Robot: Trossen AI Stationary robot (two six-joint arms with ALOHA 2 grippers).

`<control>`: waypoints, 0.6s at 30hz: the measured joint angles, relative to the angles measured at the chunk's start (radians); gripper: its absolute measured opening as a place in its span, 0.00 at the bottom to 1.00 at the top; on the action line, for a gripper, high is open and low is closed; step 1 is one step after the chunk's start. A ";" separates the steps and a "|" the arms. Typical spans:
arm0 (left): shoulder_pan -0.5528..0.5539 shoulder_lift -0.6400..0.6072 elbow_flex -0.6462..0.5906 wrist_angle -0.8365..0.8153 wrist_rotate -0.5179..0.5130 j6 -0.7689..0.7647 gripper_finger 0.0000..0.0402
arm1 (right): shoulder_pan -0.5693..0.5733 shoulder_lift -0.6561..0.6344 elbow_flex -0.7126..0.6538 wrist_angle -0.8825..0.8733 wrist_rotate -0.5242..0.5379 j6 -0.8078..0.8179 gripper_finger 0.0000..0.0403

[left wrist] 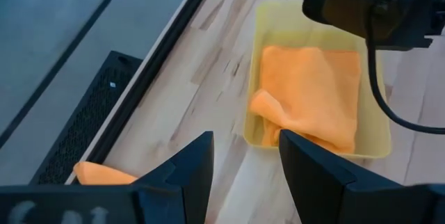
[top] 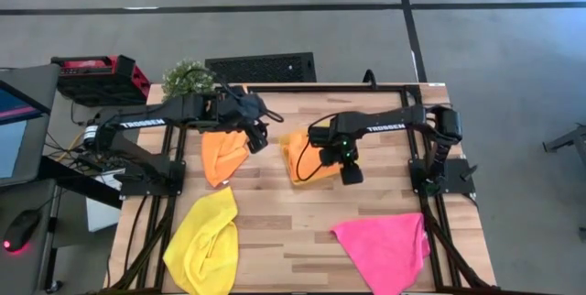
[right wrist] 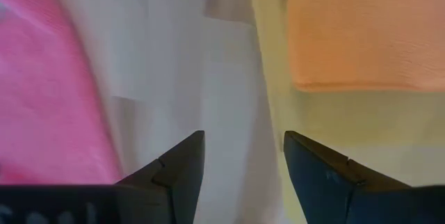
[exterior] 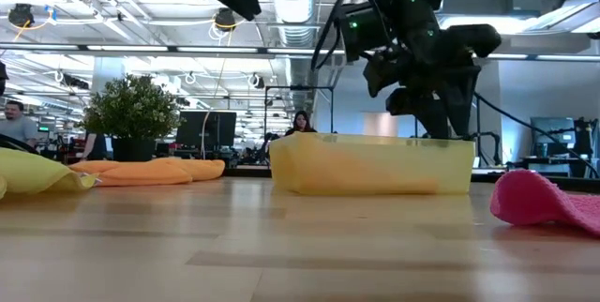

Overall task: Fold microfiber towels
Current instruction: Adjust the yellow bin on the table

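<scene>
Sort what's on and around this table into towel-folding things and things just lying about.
For the job: orange towel in the tray, orange towel on the table, yellow towel, pink towel, left gripper, right gripper.

Lying about: potted plant, red case, floor vent.

The word "TROSSEN" is printed in white letters on the left arm (top: 137, 123) and once more on the right arm (top: 385, 126), as is seen in the high view. No other text, label or number can be read in the pictures.
</scene>
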 joint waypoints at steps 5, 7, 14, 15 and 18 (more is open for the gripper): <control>-0.021 0.001 0.000 -0.004 -0.001 -0.005 0.39 | 0.020 0.000 0.000 0.024 -0.045 0.035 0.55; -0.027 0.001 0.000 -0.004 -0.001 -0.007 0.39 | 0.026 0.000 0.000 0.031 -0.059 0.058 0.55; -0.041 0.001 0.000 -0.004 -0.002 -0.015 0.39 | 0.042 0.000 0.000 0.086 -0.153 0.121 0.55; -0.044 0.001 0.000 -0.003 -0.002 -0.015 0.39 | 0.044 0.000 0.000 0.098 -0.154 0.128 0.55; -0.051 0.001 0.000 -0.004 -0.002 -0.015 0.39 | 0.049 0.000 0.000 0.124 -0.165 0.131 0.55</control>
